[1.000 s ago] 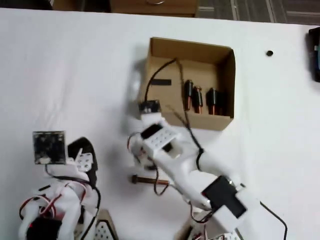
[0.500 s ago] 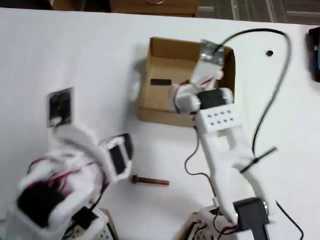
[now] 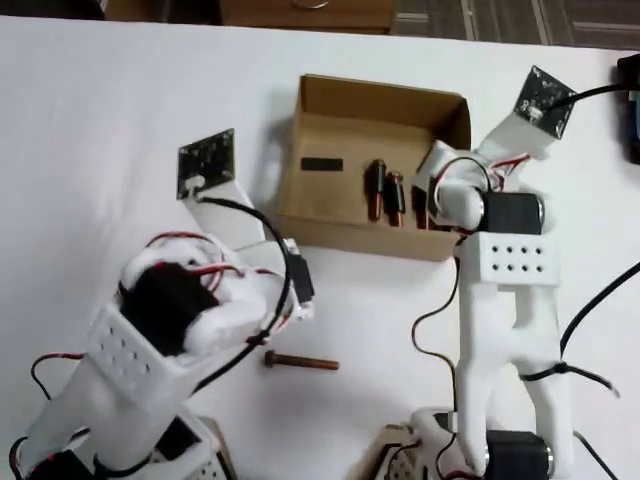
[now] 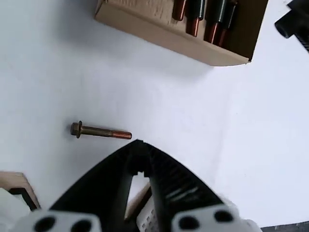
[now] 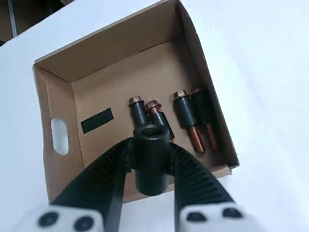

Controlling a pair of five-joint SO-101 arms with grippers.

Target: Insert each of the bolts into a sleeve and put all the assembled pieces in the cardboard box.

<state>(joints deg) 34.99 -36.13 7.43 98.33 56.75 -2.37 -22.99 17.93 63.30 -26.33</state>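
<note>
Bolt [image 3: 300,362] lies flat on the table [image 3: 120,90] at the box's [image 3: 330,235] 6 o'clock, well apart from it, head toward 9. Four assembled pieces [image 5: 188,113] are in the box, toward its 3 o'clock wall.

Left gripper [image 4: 138,145]: jaws closed on nothing, hanging above the table near the bolt.
Right gripper [image 5: 150,147]: jaws clamped round a bare sleeve [image 5: 152,166], bore up, over the box's 3 o'clock side.

Risks, as I judge them:
- Sleeve let go here drops into the box empty, among the finished pieces.
- Left jaws must open first. Brought down closed, they would knock the bolt, and a round shank rolls easily on this smooth top.
- A pinch near the head or the tip lets the bolt swing in the jaws.
- The bolt meets the bore in mid-air. A small tilt jams the thread at the mouth, or pushes the sleeve askew in its side grip.
</note>
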